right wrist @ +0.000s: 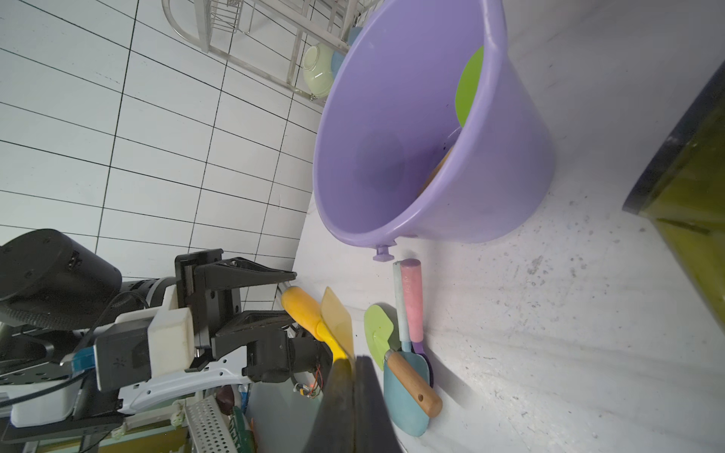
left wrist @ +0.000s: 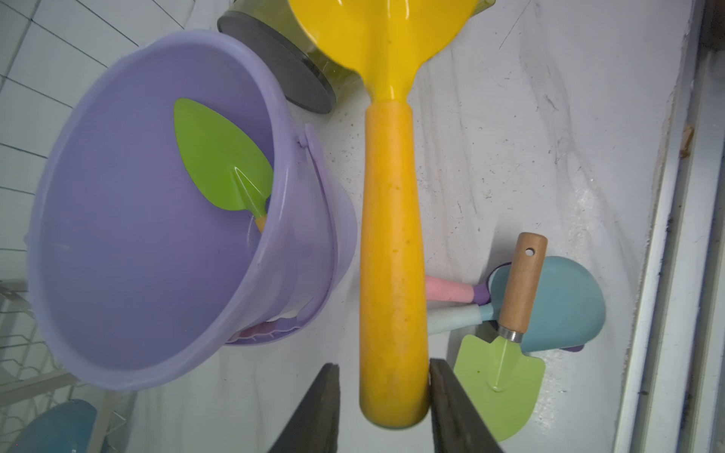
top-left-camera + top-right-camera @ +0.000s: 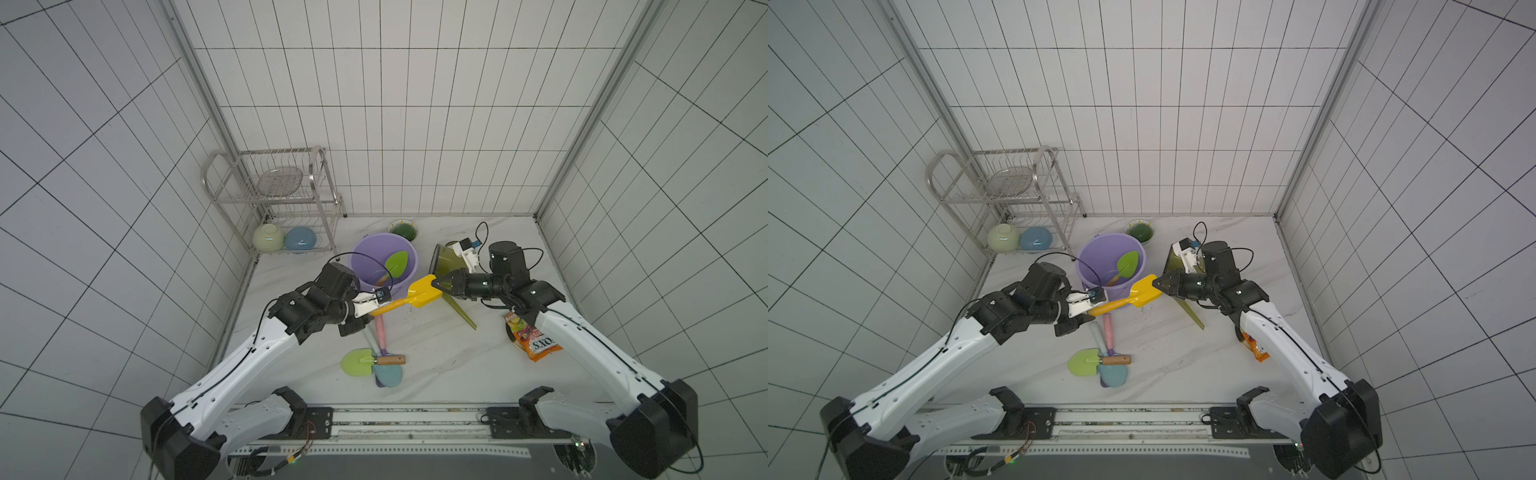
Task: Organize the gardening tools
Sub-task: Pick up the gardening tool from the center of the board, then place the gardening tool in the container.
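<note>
On yellow shovel (image 3: 420, 293): right end effector (image 3: 435, 284) tight; left end effector (image 2: 384, 365) ajar

Marble tabletop (image 3: 436, 374) bears bucket (image 3: 362, 266), shovels (image 3: 357, 362), watering can (image 3: 446, 262), snack bag (image 3: 538, 345)

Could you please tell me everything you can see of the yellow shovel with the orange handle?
The yellow plastic shovel has a broad, squarish glossy blade that narrows into a neck, then a thick, rounded orange handle. It is held roughly level, off the white marbled tabletop, beside the lilac plastic bucket. The right gripper is shut on the blade's far edge. The jaws of the left gripper flank the handle's end, with a gap showing on one side.
</note>
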Motion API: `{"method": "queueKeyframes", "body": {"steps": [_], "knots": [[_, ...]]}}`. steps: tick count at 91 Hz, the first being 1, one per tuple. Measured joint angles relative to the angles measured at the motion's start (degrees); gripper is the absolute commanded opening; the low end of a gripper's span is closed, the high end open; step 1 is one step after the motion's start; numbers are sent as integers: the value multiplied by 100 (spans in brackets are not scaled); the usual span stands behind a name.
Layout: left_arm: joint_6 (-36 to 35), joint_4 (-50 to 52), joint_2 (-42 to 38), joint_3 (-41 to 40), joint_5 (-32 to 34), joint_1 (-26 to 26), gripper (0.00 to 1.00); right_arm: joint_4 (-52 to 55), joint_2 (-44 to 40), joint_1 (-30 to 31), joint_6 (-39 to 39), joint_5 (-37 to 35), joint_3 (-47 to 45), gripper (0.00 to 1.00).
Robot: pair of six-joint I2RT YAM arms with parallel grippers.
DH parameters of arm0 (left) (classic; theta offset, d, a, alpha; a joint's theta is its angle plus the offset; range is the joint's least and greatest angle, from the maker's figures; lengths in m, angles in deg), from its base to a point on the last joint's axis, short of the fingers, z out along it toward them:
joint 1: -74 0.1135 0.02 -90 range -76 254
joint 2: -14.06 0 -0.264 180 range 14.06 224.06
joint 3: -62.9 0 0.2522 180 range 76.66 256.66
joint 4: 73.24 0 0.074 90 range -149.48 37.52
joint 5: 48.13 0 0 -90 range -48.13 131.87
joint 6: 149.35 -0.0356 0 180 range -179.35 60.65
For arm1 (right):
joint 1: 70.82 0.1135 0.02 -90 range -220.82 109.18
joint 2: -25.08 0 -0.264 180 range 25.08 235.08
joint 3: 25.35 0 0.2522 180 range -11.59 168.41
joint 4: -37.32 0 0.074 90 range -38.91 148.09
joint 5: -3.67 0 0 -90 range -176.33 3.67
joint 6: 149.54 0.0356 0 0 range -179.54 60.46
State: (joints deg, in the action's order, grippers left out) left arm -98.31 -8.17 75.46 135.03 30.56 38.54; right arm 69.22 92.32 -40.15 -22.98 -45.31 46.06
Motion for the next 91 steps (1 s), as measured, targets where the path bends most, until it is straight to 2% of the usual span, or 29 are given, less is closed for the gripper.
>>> {"method": "queueKeyframes", "body": {"steps": [12, 41, 70, 91], "knots": [[9, 87, -7, 2, 13, 7, 60, 621, 31, -90, -525, -247, 623, 0], [-111, 643, -92, -26, -55, 4, 62, 1923, 682, -114, -1543, -1276, 2564, 0], [-227, 763, -74, -345, 122, -221, 63, 3073, 2020, 994, -2459, -3436, 4590, 0], [-223, 765, 11, -422, 363, -509, 62, 3447, 3001, 1410, -2872, -4085, 5425, 0]]}}
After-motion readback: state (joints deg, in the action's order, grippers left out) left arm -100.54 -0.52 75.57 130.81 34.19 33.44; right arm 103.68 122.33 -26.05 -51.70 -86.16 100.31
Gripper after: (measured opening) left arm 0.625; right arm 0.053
